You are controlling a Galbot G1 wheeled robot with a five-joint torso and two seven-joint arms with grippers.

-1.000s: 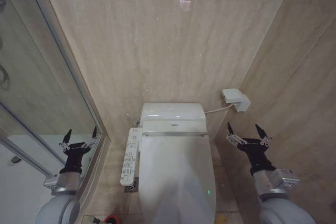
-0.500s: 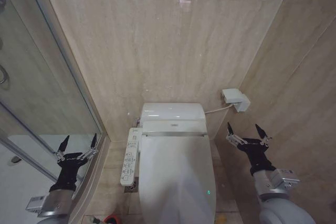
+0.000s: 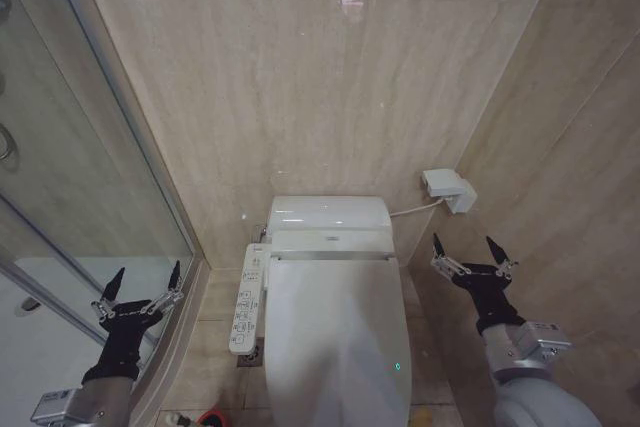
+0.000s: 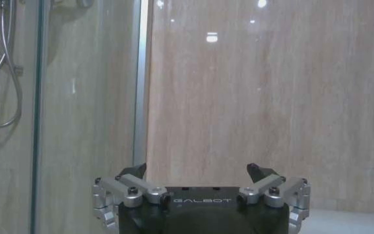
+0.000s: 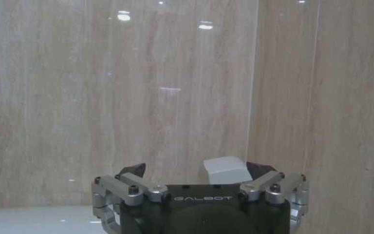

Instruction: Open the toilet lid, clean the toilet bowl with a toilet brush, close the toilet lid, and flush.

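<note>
The toilet lid [image 3: 335, 332] lies shut, flat over the seat, straight ahead between the two arms. The left gripper [image 3: 140, 285] hangs beside the glass shower door [image 3: 80, 177], fingers spread wide and holding nothing, clear of the lid's left side past the control panel [image 3: 247, 297]. The right gripper [image 3: 472, 255], also spread and empty, hovers off the lid's right, below the wall box [image 3: 447, 188].

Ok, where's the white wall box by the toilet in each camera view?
Head view: white wall box on the wall right of the toilet tank.
Right wrist view: seen past the right end effector.
Left wrist view: shower glass and tiles instead.
Shared landmark: beige tiled wall.
</note>
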